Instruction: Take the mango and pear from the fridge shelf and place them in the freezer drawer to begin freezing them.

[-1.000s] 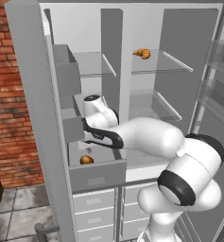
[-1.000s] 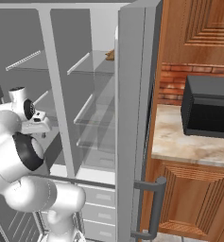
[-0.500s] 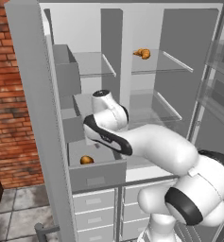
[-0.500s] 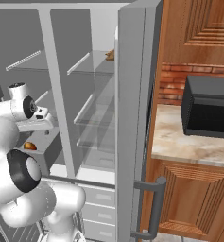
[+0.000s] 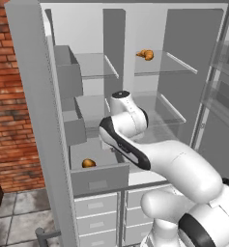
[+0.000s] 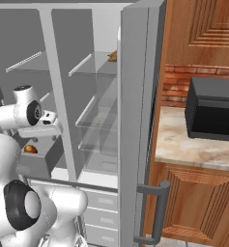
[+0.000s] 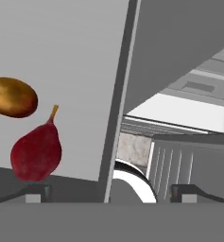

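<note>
In the hand view, a golden-brown mango (image 7: 12, 97) and a dark red pear (image 7: 36, 152) lie side by side on the pale floor of the grey freezer drawer (image 7: 75, 71). My gripper (image 7: 112, 193) is open above them, its fingertips (image 7: 38, 191) wide apart with nothing between them; the pear sits just past the left tip. From the left base view the mango (image 5: 88, 163) shows inside the pulled-out freezer drawer (image 5: 99, 178), with my arm arching over it. The mango (image 6: 30, 149) is in the drawer in the right base view too. The translucent fridge shelf (image 5: 157, 110) is bare.
An orange-brown pastry-like item (image 5: 145, 54) rests on the upper shelf. Small grey bins (image 5: 69, 77) line the left wall. White-fronted drawers (image 5: 99, 207) sit below the freezer drawer. The open fridge door (image 6: 135, 125) stands right, beside a counter (image 6: 183, 147) with a black microwave (image 6: 215, 108).
My arm has lifted up and back out of the freezer drawer, with the hand rising away from the fruit. The mango has stayed in the drawer.
</note>
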Available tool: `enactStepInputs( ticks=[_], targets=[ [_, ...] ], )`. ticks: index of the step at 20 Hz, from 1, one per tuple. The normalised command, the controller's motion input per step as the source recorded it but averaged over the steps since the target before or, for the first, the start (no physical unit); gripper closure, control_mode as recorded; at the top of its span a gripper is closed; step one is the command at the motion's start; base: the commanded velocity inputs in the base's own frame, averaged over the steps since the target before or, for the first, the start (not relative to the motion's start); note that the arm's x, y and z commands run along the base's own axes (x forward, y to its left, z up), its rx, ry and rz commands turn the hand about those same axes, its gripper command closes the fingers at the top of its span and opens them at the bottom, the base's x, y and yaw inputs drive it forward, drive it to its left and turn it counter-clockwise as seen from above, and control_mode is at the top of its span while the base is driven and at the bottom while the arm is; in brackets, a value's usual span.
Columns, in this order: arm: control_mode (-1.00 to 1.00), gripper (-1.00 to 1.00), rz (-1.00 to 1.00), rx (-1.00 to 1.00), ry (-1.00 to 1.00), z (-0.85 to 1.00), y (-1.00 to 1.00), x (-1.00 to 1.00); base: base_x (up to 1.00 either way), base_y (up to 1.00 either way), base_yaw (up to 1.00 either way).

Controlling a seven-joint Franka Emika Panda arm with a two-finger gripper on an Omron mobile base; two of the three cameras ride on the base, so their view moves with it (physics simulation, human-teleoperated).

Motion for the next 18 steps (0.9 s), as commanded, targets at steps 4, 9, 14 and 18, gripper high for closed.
enactStepInputs(
  ticks=[4, 9, 14, 18],
  targets=[
    [-1.00, -1.00, 0.00, 0.01, -0.01, 0.26, -0.47, -0.30, 0.00, 0.00, 0.00],
    [-1.00, -1.00, -0.02, 0.01, -0.03, 0.34, -0.56, -0.18, 0.00, 0.00, 0.00],
    [-1.00, -1.00, -0.05, 0.02, -0.03, 0.34, -0.67, -0.07, 0.00, 0.00, 0.00],
    [-1.00, -1.00, -0.06, 0.01, -0.04, 0.33, -0.69, -0.01, 0.00, 0.00, 0.00]
  ],
)
